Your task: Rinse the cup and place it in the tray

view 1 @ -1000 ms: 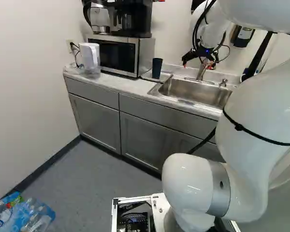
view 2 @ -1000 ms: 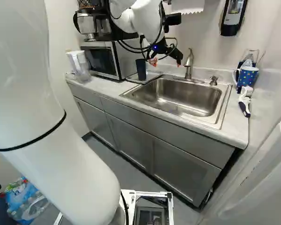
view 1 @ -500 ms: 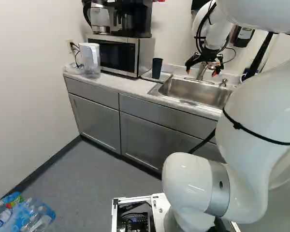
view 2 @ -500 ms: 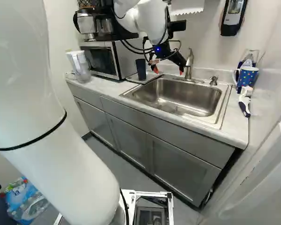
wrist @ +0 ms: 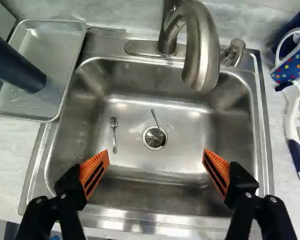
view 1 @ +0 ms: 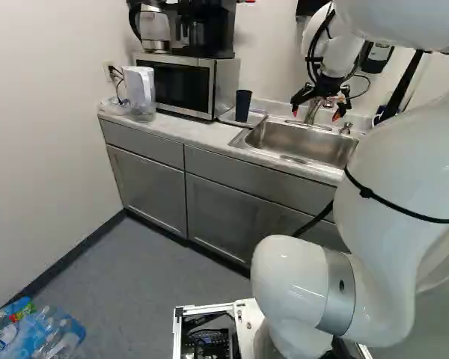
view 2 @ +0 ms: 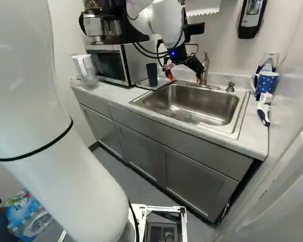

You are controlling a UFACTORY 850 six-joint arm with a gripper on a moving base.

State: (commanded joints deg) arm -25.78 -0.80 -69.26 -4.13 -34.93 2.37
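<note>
The dark cup (view 2: pixel 152 75) stands in the shallow metal tray (wrist: pixel 42 47), beside the sink basin. In the sink (wrist: pixel 140 187) lie a spoon (wrist: pixel 114 136) and, at the drain (wrist: pixel 155 138), a second small utensil with its handle poking out. The tool (view 1: pixel 315 114) is over the sink, near the faucet (wrist: pixel 200 55); in the wrist view its two fingers are spread wide, with nothing gripped.

On the surface (wrist: pixel 7 155), a dotted mug (wrist: pixel 294 61) and a brush (wrist: pixel 293 120) sit at one side of the sink; beyond the tray are a microwave (view 2: pixel 109 65), with a coffee maker (view 2: pixel 122 30) on top, and a clear pitcher (view 2: pixel 86 70). Wrapped bottles (view 1: pixel 49 336) lie on the floor (view 1: pixel 142 277). The cup is upright, wider end up, its long axis vertical.
</note>
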